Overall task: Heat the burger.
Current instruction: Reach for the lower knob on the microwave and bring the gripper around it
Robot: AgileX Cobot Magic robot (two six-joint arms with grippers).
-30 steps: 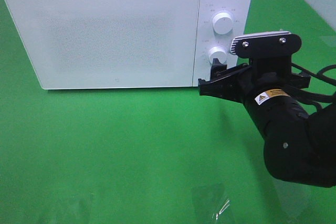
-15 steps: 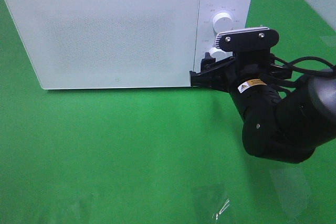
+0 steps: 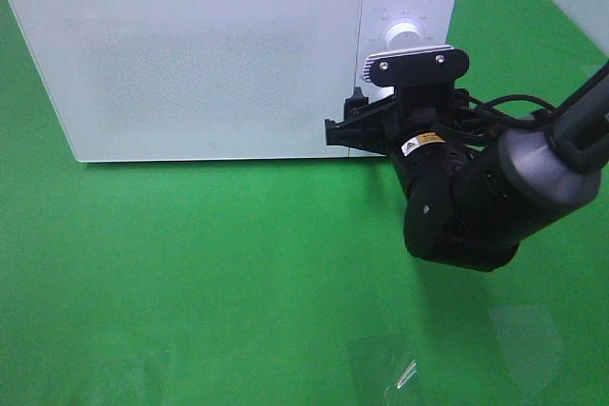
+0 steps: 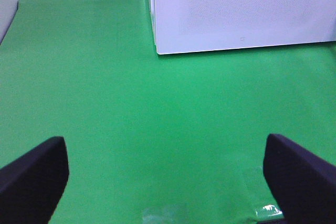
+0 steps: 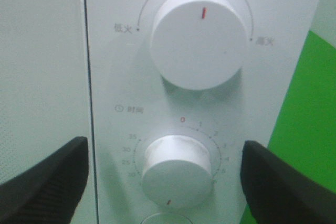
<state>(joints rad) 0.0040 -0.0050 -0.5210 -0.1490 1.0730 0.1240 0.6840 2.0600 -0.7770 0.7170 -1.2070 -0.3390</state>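
Swings the right gripper (image 3: 344, 119) inward across the front of the microwave (image 3: 190, 54). A second ago sat over the control panel (image 3: 411, 83); now reads in the high view as lying over the seam where the panel meets the door (image 3: 200, 130). Turns the forearm with it, so that the dark elbow bulks in front of the microwave's right corner.

Keeps the jaws spread wide throughout, pinching nothing. From the right wrist, shows one finger on either side of the lower knob (image 5: 176, 170), apart from it as far as can be told, with the upper knob (image 5: 198, 39) directly above on the same panel.

Hangs the left gripper (image 4: 168, 182) well in front of the microwave's left corner, above the green cloth (image 4: 131, 103), jaws likewise spread and empty.

No sign of the burger in any view. Could well be behind the shut door, though impossible to confirm from outside.

Shows the red mark (image 5: 168, 202) on the lower knob pointing away from the zero, which suggests a time already dialled in. Taken together, looks like either a last squaring-up on that knob or a retreat from it, with heating probably set or close to it.
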